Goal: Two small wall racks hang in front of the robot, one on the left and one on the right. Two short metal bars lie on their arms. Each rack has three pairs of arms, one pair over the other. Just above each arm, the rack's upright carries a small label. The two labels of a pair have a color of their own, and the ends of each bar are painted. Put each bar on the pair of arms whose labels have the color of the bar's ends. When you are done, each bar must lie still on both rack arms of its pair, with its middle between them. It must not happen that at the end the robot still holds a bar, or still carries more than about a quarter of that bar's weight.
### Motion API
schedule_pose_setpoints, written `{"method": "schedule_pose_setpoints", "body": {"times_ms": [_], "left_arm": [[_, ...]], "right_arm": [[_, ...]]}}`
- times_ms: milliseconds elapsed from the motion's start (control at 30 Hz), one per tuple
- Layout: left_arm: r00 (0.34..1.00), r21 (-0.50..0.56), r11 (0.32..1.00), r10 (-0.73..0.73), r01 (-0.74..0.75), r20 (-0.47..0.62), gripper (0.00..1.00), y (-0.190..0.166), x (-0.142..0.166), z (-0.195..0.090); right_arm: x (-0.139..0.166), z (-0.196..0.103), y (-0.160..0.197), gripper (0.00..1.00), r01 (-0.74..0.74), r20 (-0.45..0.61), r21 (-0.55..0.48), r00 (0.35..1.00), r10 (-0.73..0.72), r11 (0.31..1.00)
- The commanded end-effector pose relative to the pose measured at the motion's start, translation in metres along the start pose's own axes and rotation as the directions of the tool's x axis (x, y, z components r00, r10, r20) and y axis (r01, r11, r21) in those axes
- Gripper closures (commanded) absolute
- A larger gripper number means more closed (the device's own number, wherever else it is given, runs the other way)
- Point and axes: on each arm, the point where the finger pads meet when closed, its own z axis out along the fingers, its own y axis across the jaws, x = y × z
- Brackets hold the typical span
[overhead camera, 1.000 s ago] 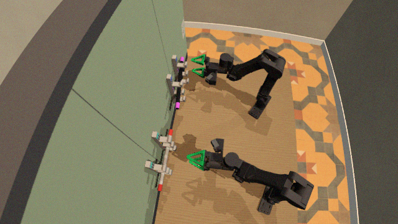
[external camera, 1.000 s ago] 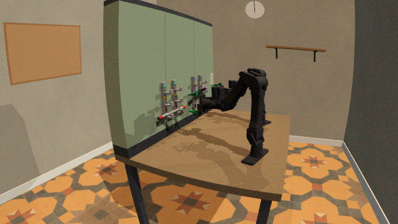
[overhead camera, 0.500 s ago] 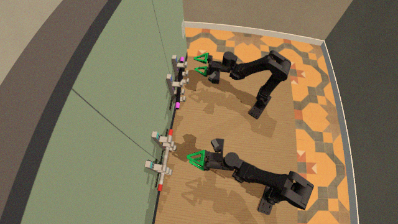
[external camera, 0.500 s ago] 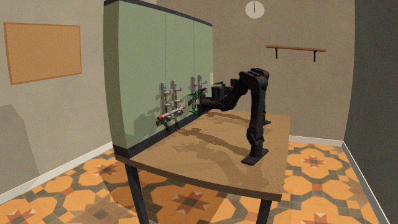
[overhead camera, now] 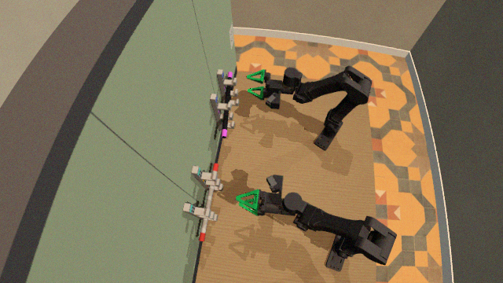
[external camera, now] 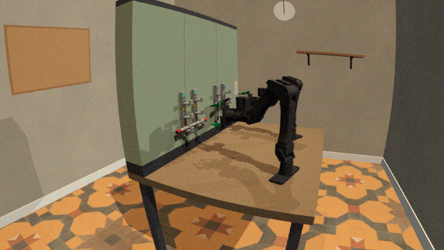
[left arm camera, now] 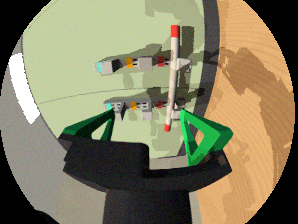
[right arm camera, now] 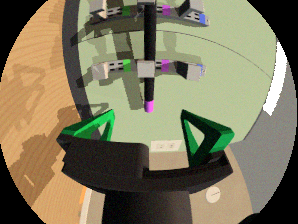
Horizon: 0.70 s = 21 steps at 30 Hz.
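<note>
Two bars, two racks, one bar on each

In the top view, the left rack [overhead camera: 200, 178] [external camera: 182, 101] [left arm camera: 145, 63], lower center, carries the red-ended bar [overhead camera: 208, 198] [external camera: 192, 126] [left arm camera: 172, 85] on its lowest pair, labelled red. The right rack [overhead camera: 216, 106] [external camera: 216, 91] [right arm camera: 193, 70], upper center, carries the magenta-ended bar [overhead camera: 225, 122] [external camera: 223, 101] [right arm camera: 149, 30] on its middle pair, labelled magenta. Each rack has three pairs of arms. Both claws, left claw [overhead camera: 248, 201] [external camera: 211, 114] [left arm camera: 148, 111] and right claw [overhead camera: 247, 83] [external camera: 233, 96] [right arm camera: 147, 113], have fingers wide apart, holding nothing.
</note>
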Motion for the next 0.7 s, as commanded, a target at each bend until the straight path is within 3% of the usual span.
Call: {"method": "schedule_pose_setpoints", "body": {"times_ms": [0, 667], "left_arm": [[1.0, -0.04, 0.999, -0.028, 0.028, -0.001, 0.0, 0.015, 0.005, -0.003], [1.0, -0.04, 0.999, -0.028, 0.028, -0.001, 0.0, 0.015, 0.005, -0.003]], "right_arm": [[-0.007, -0.005, -0.007, 0.0, -0.003, -0.01, 0.01, 1.0, 0.003, 1.0], [-0.035, -0.015, -0.008, 0.0, -0.003, -0.01, 0.01, 1.0, 0.003, 1.0]]}}
